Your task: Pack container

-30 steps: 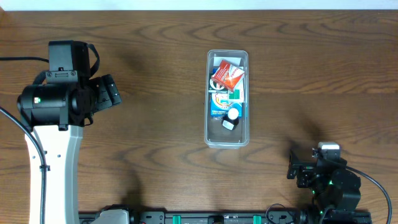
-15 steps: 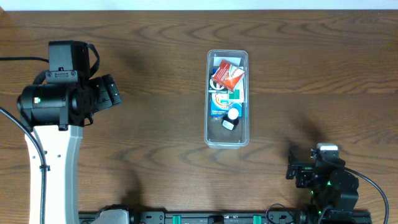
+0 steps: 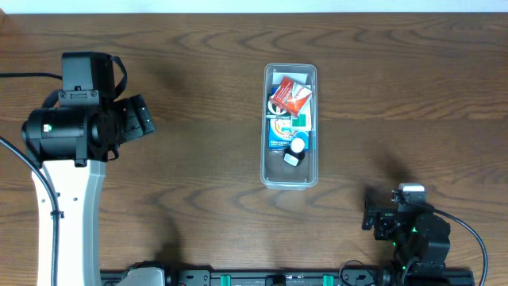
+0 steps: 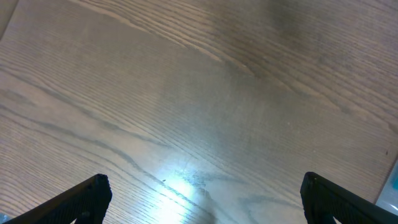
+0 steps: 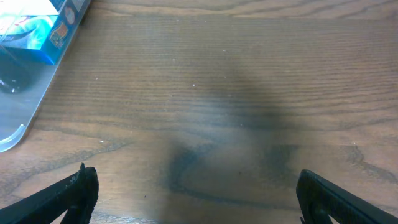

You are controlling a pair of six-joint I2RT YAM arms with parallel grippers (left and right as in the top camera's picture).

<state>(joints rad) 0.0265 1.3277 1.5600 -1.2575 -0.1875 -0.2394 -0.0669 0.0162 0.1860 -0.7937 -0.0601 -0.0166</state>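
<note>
The container (image 3: 267, 171) is a long clear plastic bin at the table's centre. It holds a red packet (image 3: 290, 97), a blue box (image 3: 279, 140), a white round lid (image 3: 297, 145) and a small dark piece (image 3: 291, 160). Its corner and the blue box also show at the top left of the right wrist view (image 5: 18, 127). My left gripper (image 4: 202, 199) is open and empty over bare wood at the far left (image 3: 141, 117). My right gripper (image 5: 199, 196) is open and empty, low at the front right (image 3: 373, 214), well apart from the container.
The wooden table (image 3: 198, 199) runs the full width. The left arm's white column (image 3: 67, 214) stands at the front left. A black rail (image 3: 278, 278) lies along the front edge.
My right arm has come down slightly. The left arm and the container have not moved.
</note>
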